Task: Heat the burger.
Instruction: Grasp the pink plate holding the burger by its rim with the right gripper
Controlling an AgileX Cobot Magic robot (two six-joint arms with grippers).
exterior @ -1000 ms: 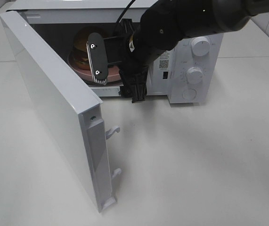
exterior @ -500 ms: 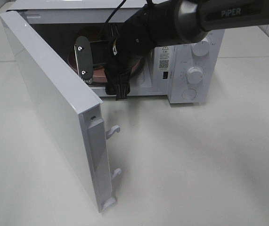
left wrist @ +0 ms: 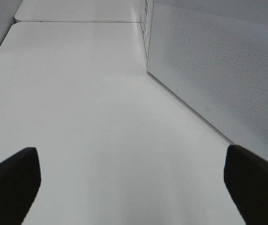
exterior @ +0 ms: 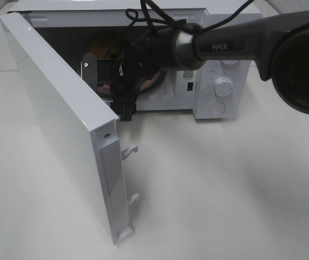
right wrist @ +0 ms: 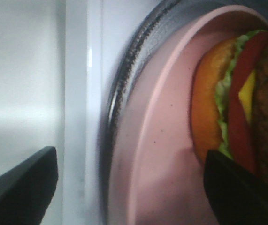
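The right arm (exterior: 219, 46) has swung toward the hinge side of the open microwave (exterior: 224, 92). Its right gripper (right wrist: 129, 157) is spread wide, gripping nothing, over the pink plate (right wrist: 162, 140) that carries the burger (right wrist: 232, 93) inside the cavity. Loading looks done, so next the arm must back out clear of the door (exterior: 62, 135) so that it can shut. The left gripper (left wrist: 131, 152) hangs released over the plain white table (left wrist: 87, 93).

A white microwave (exterior: 238, 100) stands door (exterior: 57, 119) open on the table (exterior: 224, 189), pink plate (right wrist: 162, 154) inside.
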